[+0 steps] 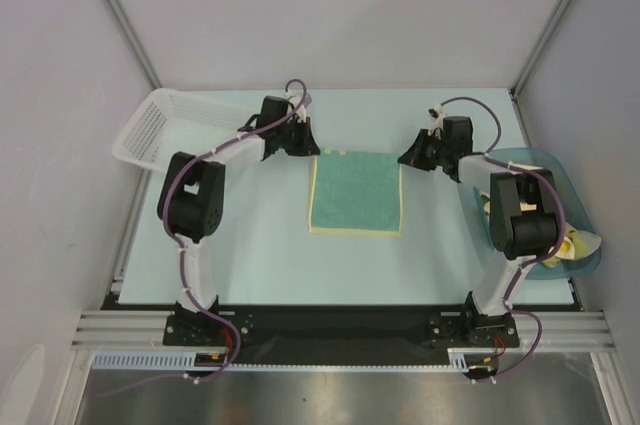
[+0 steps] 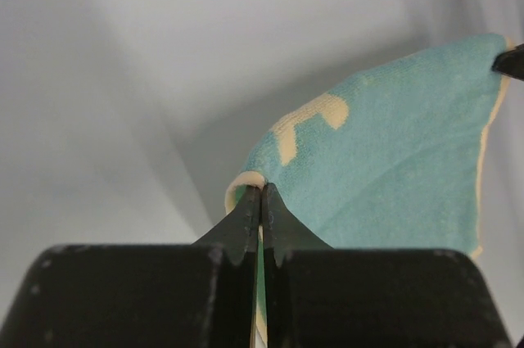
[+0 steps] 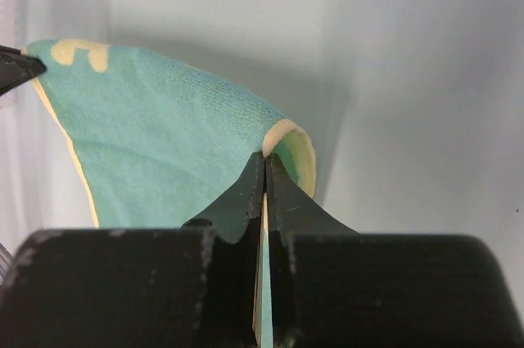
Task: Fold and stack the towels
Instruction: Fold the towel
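Pinched both far corners of the teal towel [image 1: 355, 195] tight with left gripper [image 2: 260, 191] and right gripper [image 3: 264, 158], likely to fold it over.

Both arms reach forward, and each gripper is pinched tight on one far corner of the teal towel [image 1: 355, 195].

The left arm [image 1: 190, 195] rises from its base at 7 o'clock and bends its elbow out toward 9 o'clock. Its forearm runs to about 11 o'clock, where the left gripper [image 1: 308, 148] has its jaws pressed together on the cloth edge. The right arm [image 1: 520, 215] mirrors it, with base at 5 o'clock and elbow toward 3 o'clock. The right gripper [image 1: 408, 158] is at about 1 o'clock, jaws also closed with cloth between. The two grippers point toward each other, well apart.
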### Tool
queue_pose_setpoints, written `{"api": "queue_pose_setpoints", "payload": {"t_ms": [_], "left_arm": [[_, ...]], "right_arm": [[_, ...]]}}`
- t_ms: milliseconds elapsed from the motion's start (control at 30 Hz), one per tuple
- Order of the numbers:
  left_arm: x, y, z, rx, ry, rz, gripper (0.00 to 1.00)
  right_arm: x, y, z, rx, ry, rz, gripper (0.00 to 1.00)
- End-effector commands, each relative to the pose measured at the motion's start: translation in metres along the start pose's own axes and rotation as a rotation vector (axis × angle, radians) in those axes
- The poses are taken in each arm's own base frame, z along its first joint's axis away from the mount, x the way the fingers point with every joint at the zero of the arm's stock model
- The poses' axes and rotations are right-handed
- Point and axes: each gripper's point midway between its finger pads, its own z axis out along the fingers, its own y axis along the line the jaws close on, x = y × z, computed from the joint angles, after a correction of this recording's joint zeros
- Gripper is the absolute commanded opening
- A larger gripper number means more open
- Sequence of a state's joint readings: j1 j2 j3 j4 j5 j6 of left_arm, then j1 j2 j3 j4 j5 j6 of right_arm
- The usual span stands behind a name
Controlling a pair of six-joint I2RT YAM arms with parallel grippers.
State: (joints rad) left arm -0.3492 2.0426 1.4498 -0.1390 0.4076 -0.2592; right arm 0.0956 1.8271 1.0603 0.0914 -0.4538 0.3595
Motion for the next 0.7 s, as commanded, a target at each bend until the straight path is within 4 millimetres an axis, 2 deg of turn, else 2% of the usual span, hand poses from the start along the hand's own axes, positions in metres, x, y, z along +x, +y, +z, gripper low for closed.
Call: {"api": "queue_pose_setpoints", "payload": {"t_ms": [0,167,333,400,433,467,567,667], "left_arm": [[-0.027,-0.011,-0.008,0.089,-0.038,0.041,0.00],[-0.034,-0.023,-0.021,0.122,-0.064,0.069,0.00],[-0.046,-0.040,-0.054,0.129,-0.099,0.119,0.00],[-0.047,-0.046,-0.065,0.133,-0.110,0.134,0.00],[-0.055,-0.054,-0.079,0.141,-0.137,0.151,0.00],[-0.057,-0.058,-0.085,0.145,-0.141,0.155,0.01],[-0.063,-0.079,-0.110,0.201,-0.168,0.187,0.00],[-0.066,-0.099,-0.135,0.247,-0.182,0.200,0.01]], "right_arm": [[-0.026,0.018,-0.009,-0.062,-0.084,-0.075,0.00],[-0.031,0.025,-0.021,-0.061,-0.114,-0.091,0.00],[-0.048,0.040,-0.049,-0.046,-0.183,-0.120,0.00],[-0.058,0.051,-0.069,-0.048,-0.241,-0.146,0.00],[-0.063,0.053,-0.076,-0.038,-0.266,-0.154,0.00],[-0.071,0.064,-0.091,-0.050,-0.308,-0.174,0.00],[-0.074,0.076,-0.110,-0.059,-0.341,-0.189,0.00],[-0.074,0.100,-0.141,-0.091,-0.384,-0.224,0.00]]}}
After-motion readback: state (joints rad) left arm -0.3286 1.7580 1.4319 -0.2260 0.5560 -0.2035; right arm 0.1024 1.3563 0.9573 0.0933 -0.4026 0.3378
